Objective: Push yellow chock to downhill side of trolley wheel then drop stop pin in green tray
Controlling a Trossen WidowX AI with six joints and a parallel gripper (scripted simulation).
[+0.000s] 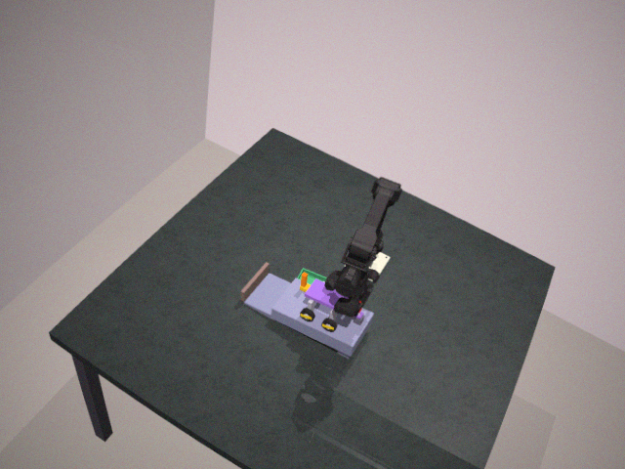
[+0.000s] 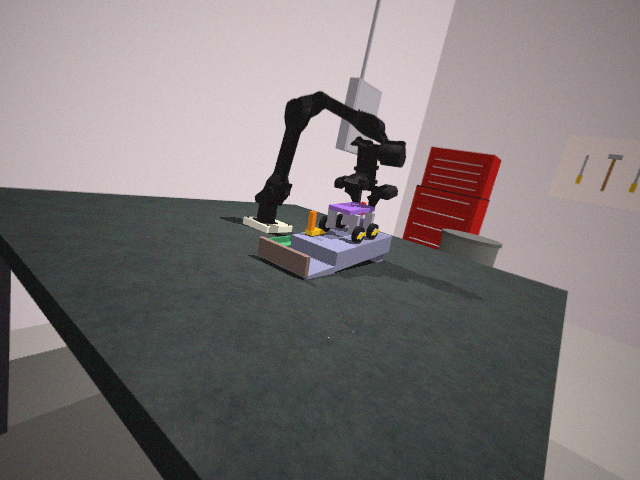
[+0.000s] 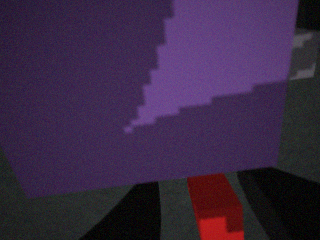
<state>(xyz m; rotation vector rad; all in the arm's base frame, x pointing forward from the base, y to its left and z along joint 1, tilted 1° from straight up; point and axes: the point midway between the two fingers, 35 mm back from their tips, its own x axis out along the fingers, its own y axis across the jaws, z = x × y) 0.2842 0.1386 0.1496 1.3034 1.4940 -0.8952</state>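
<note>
The purple trolley (image 1: 318, 292) (image 2: 351, 208) (image 3: 225, 60) stands on the ramp (image 1: 286, 304) (image 2: 317, 248). The yellow chock (image 1: 304, 280) (image 2: 312, 223), orange handle upright, sits on the ramp close to the downhill side of the trolley's wheel on the tray side; contact cannot be told. The stop pin's red head (image 1: 360, 305) (image 2: 363, 204) (image 3: 212, 202) is at the trolley's uphill end. My gripper (image 2: 364, 200) (image 3: 196, 173) is open and points down, with a finger on each side of the red head and gaps showing. The green tray (image 1: 316, 274) (image 2: 281, 240) is partly hidden behind the ramp and trolley.
A brown end board (image 1: 255, 281) (image 2: 283, 256) stands at the ramp's low end. The arm's cream base plate (image 1: 381, 262) (image 2: 253, 224) is behind the ramp. The trolley's deck edge is close beside my fingers in the wrist view.
</note>
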